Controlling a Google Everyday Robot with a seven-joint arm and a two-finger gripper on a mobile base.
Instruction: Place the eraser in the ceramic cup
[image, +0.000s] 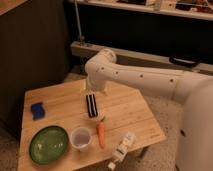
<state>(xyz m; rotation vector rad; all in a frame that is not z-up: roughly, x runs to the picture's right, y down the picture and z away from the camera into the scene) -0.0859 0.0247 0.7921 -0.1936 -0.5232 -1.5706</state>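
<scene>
No text, label, brand, number or sign can be read. None is made out on the gripper (88, 90), which is seen mid-frame just above the eraser (92, 105).

Arm (150, 82): smooth white tubular shell, bulbous rounded joint (100, 67), small dark dots along the link. Claw (94, 91): pale, left of frame centre, beneath that joint.
</scene>
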